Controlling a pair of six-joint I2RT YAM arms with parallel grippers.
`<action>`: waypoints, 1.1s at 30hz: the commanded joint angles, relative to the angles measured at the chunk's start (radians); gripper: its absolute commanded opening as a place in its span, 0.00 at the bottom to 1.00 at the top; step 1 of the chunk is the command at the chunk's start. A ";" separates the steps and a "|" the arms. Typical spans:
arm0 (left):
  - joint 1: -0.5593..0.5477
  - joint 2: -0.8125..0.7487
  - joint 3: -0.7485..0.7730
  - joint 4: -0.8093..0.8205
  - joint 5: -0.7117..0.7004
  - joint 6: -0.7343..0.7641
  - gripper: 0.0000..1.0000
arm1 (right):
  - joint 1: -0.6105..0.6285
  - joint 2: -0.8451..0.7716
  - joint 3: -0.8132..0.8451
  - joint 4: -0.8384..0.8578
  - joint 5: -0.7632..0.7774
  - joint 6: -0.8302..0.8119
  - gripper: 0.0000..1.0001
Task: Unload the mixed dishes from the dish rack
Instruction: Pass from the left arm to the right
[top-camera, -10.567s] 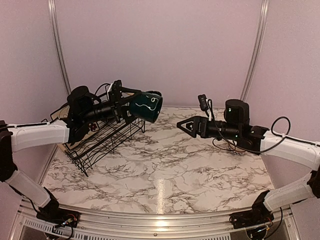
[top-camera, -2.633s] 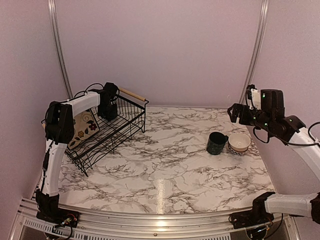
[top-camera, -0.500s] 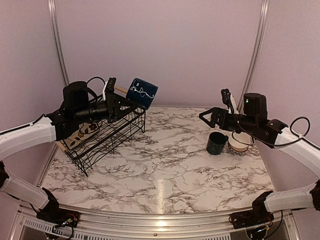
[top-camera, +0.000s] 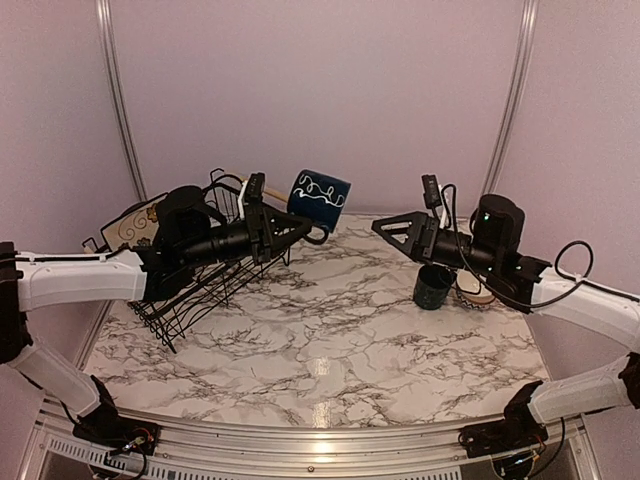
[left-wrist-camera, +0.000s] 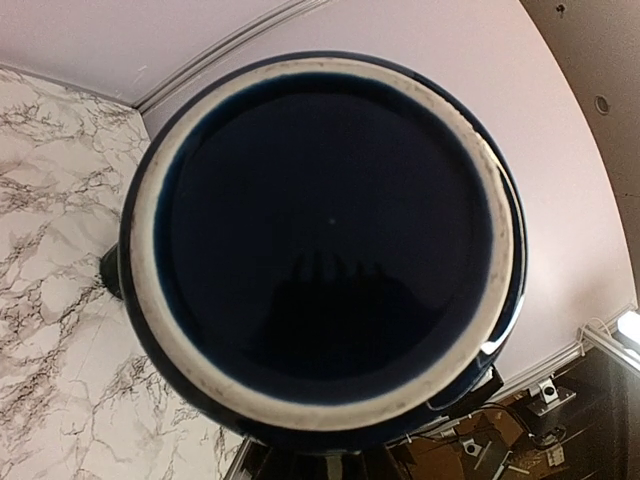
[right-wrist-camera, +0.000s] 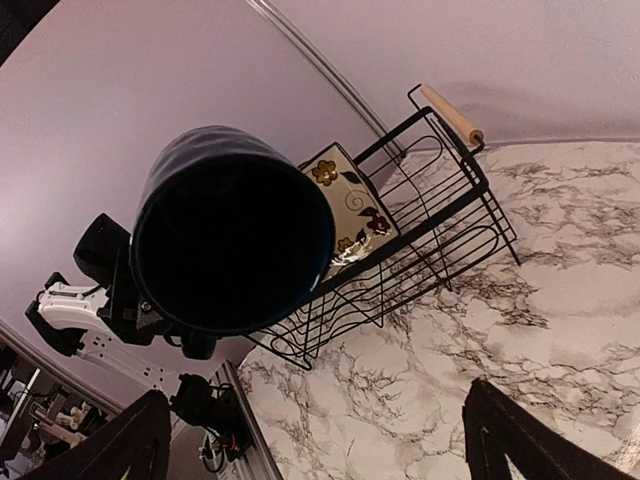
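My left gripper (top-camera: 300, 226) is shut on a dark blue mug (top-camera: 321, 193) with white squiggles and holds it in the air, just right of the dish rack (top-camera: 215, 270). The mug's base (left-wrist-camera: 325, 235) fills the left wrist view and hides the fingers. My right gripper (top-camera: 385, 228) is open and points at the mug from a short gap away. In the right wrist view the mug's dark mouth (right-wrist-camera: 230, 235) faces that gripper (right-wrist-camera: 320, 450). A square flowered plate (right-wrist-camera: 350, 200) leans in the rack (right-wrist-camera: 440, 230). A second dark mug (top-camera: 433, 286) stands on the table.
A small bowl (top-camera: 470, 290) sits to the right of the second mug, partly hidden by my right arm. The rack's wooden handle (right-wrist-camera: 450, 115) is at the end nearest the back wall. The marble tabletop (top-camera: 320, 340) spreads between the two arms, with walls close on both sides.
My left arm has carried the mug right and a little lower, toward the table's middle. My right gripper has moved left toward it, still open.
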 joint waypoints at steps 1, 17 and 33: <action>-0.041 0.020 0.001 0.185 -0.039 -0.039 0.00 | 0.073 0.020 0.069 0.124 -0.009 0.019 0.98; -0.140 0.174 0.048 0.277 -0.062 -0.062 0.00 | 0.113 0.114 0.050 0.324 0.008 0.177 0.62; -0.152 0.187 0.073 0.149 -0.075 0.040 0.11 | 0.112 0.185 0.029 0.466 -0.052 0.297 0.05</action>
